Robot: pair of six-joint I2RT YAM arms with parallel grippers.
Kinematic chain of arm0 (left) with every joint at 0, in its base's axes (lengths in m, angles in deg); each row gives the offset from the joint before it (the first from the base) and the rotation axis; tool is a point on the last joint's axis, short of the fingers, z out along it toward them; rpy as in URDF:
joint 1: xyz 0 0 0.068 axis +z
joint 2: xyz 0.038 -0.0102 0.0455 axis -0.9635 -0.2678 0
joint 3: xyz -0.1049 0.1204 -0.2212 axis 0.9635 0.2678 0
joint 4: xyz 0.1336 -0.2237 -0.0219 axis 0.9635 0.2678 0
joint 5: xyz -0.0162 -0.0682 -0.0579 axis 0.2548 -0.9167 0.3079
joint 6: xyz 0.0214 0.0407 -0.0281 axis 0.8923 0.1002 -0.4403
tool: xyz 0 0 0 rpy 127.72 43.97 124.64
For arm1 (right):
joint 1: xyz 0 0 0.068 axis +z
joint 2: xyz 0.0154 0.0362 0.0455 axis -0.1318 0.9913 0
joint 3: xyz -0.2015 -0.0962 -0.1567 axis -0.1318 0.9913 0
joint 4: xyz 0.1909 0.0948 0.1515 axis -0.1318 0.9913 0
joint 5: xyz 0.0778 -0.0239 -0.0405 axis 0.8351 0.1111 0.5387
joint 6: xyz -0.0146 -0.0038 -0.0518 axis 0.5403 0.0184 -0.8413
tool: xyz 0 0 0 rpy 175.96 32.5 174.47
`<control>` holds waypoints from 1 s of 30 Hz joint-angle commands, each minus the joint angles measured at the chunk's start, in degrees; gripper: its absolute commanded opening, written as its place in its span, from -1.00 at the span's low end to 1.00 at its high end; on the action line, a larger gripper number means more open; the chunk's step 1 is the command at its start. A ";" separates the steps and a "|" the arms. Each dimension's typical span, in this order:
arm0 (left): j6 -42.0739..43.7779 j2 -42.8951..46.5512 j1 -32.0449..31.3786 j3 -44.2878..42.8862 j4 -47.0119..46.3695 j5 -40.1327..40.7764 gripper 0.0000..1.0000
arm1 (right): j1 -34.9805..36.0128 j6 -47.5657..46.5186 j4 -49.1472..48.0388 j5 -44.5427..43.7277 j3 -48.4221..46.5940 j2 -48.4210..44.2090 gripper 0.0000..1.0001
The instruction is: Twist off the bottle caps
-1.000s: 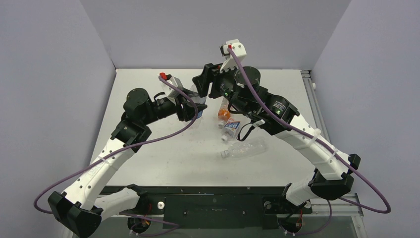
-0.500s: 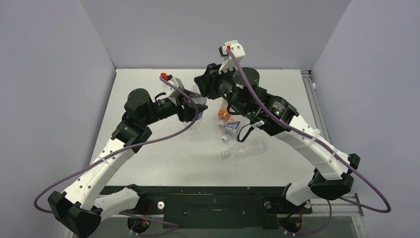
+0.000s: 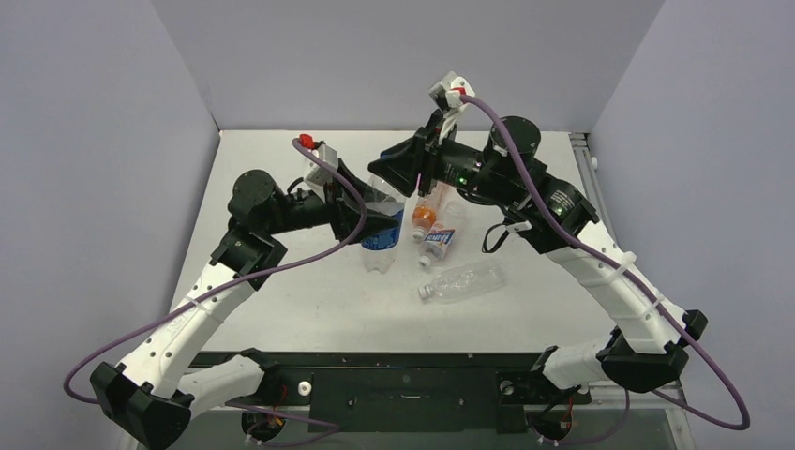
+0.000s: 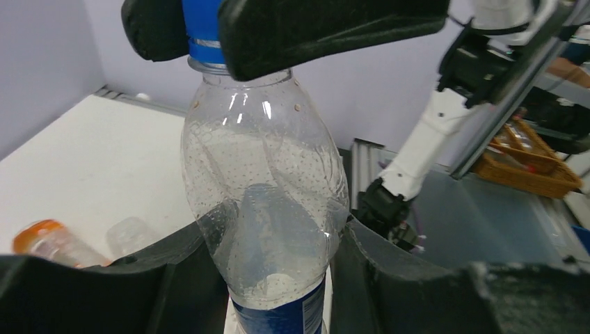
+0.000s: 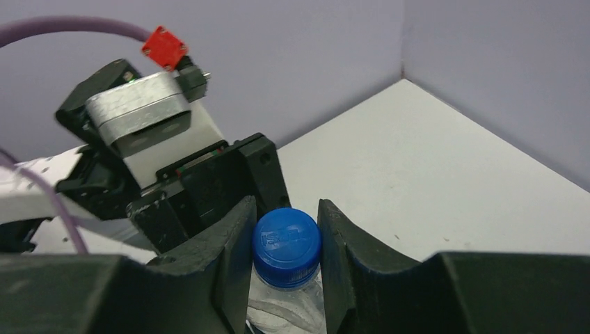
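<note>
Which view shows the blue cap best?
Right wrist: the blue cap sits mid-frame, top face and ribbed side clear, pinched in the right gripper. Left wrist shows only a strip of its side between that gripper's fingers. Top external hides it under the gripper.

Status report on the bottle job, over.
Left gripper shut on Pepsi bottle, upright. Right gripper shut on its blue cap, cap on. Orange bottle, short bottle, plain bottle lying alongside, nothing blocking.

Upright bottle (image 3: 382,240) left of lying bottles (image 3: 464,279)
</note>
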 commanded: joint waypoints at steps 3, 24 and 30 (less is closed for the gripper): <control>-10.21 1.57 -0.68 -1.30 -8.26 -16.98 -1.00 | -4.30 4.70 -12.74 29.01 4.57 -4.52 -1.00; 11.51 0.64 -0.75 -1.37 5.41 10.98 -1.00 | 5.19 0.27 10.89 -26.21 -11.03 4.68 0.51; 10.97 0.53 -0.77 -1.40 5.13 10.52 -1.00 | 5.98 1.47 10.74 -25.91 -12.37 7.17 0.24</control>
